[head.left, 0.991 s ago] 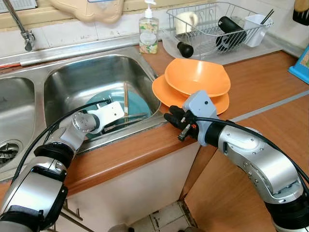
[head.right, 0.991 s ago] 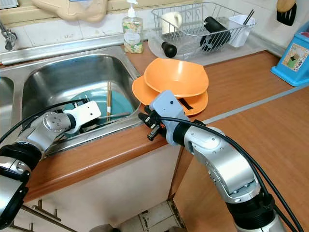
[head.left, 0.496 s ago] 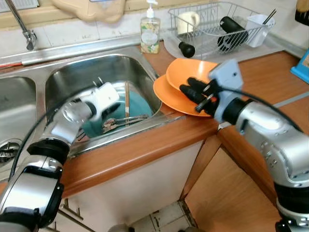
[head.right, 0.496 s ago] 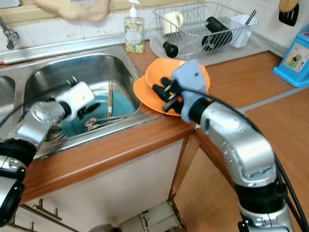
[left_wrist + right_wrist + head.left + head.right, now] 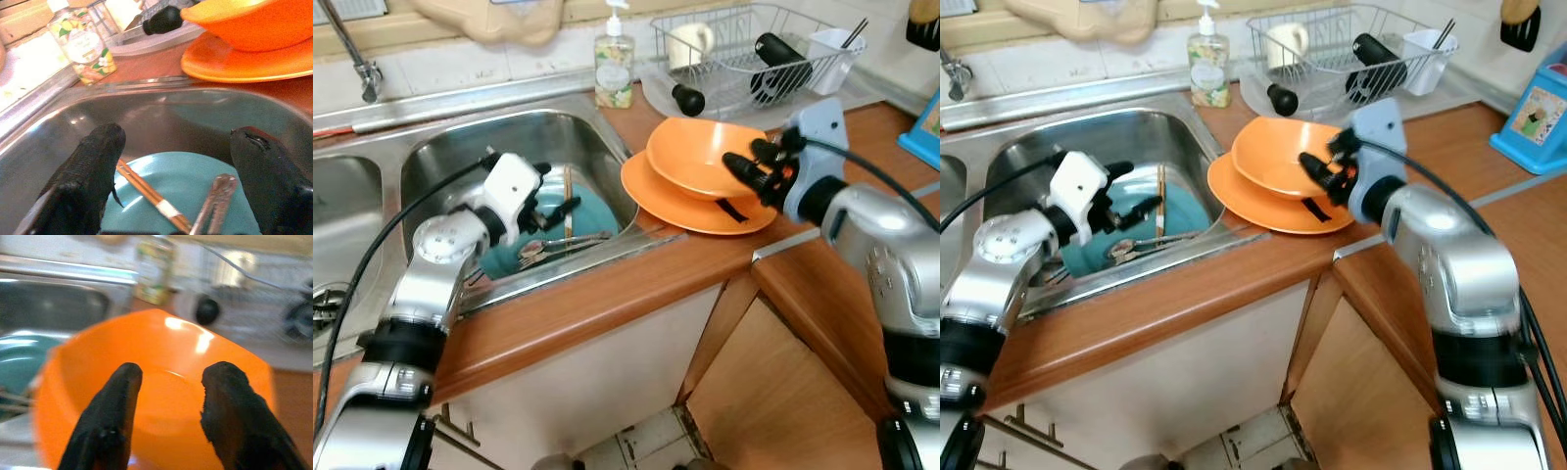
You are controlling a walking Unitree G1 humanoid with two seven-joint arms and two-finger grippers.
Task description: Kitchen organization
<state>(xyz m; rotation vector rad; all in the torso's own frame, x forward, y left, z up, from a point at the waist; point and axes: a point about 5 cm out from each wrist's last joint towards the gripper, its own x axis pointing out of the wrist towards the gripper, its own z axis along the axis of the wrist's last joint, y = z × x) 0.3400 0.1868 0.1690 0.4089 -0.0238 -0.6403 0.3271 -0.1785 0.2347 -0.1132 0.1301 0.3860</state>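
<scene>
The right pincer point(image 5: 749, 164), fingers parted and empty, hangs over the orange bowl point(image 5: 705, 157), which sits on an orange plate point(image 5: 690, 203) on the wooden bench point(image 5: 822, 166). The left pincer point(image 5: 548, 191), spread wide, hovers in the sink point(image 5: 450, 147) above a teal plate point(image 5: 195, 186) bearing chopsticks point(image 5: 151, 196) and cutlery point(image 5: 563, 245).
</scene>
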